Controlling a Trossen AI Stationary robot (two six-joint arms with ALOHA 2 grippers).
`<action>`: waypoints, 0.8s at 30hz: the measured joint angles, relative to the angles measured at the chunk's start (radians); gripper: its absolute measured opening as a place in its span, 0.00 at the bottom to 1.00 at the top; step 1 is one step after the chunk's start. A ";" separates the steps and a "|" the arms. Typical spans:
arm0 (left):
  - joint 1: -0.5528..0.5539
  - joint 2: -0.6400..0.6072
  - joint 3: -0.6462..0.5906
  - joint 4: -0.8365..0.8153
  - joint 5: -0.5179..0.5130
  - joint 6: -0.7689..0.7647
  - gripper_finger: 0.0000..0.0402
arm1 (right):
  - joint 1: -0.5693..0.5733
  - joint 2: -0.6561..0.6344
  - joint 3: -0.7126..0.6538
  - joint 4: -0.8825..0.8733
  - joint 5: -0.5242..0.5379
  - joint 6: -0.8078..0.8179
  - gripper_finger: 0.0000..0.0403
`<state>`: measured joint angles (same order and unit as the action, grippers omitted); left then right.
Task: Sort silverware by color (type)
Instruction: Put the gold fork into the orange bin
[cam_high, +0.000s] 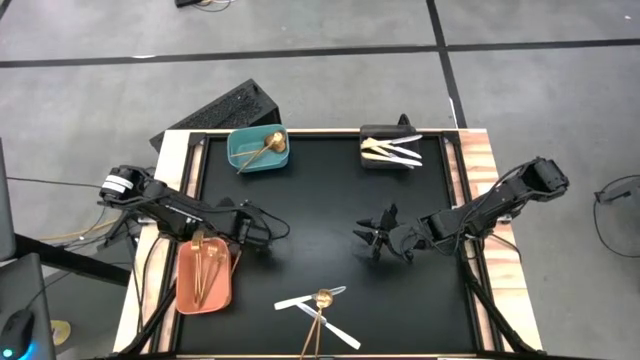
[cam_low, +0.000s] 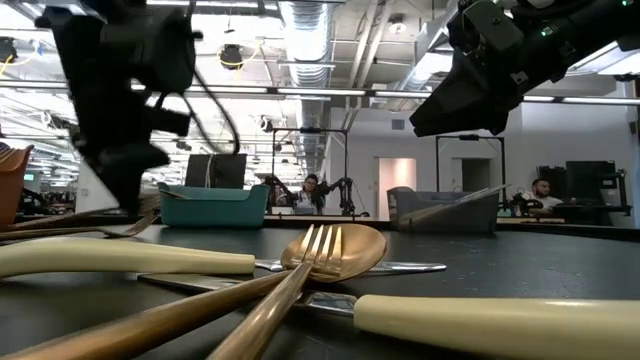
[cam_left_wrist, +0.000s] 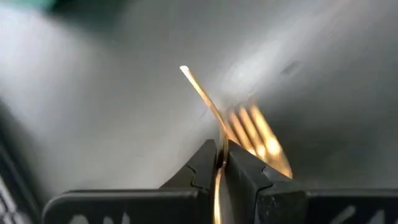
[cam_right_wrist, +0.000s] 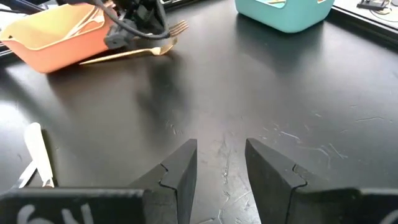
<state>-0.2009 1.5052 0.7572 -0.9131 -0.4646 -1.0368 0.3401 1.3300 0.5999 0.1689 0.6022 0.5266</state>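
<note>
Left end effector (cam_left_wrist: 221, 163) clenched on gold fork (cam_left_wrist: 249, 127) (right end effector (cam_right_wrist: 221, 163) released, idle).

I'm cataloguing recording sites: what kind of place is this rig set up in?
Probably an open-plan lab or workshop: exposed ceiling ducts and strip lights overhead, people seated at desks in the background, and another robot arm on a bench.

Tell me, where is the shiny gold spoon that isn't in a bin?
In the high view, the gold spoon lies near the table's front edge, crossed with two white-handled knives, between the salmon bin and the right arm.
</note>
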 joint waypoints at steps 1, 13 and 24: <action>-0.011 0.000 0.018 -0.003 -0.016 0.000 0.04 | 0.000 0.000 0.000 0.000 0.000 0.000 0.38; -0.228 -0.002 0.268 -0.232 -0.186 -0.109 0.04 | 0.000 0.000 0.000 0.002 0.000 0.007 0.38; -0.495 -0.002 0.292 -0.567 -0.132 -0.612 0.04 | -0.024 0.000 0.000 0.006 -0.001 0.024 0.38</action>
<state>-0.6959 1.5028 1.0492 -1.4802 -0.5970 -1.6491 0.3163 1.3300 0.5999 0.1752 0.6017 0.5503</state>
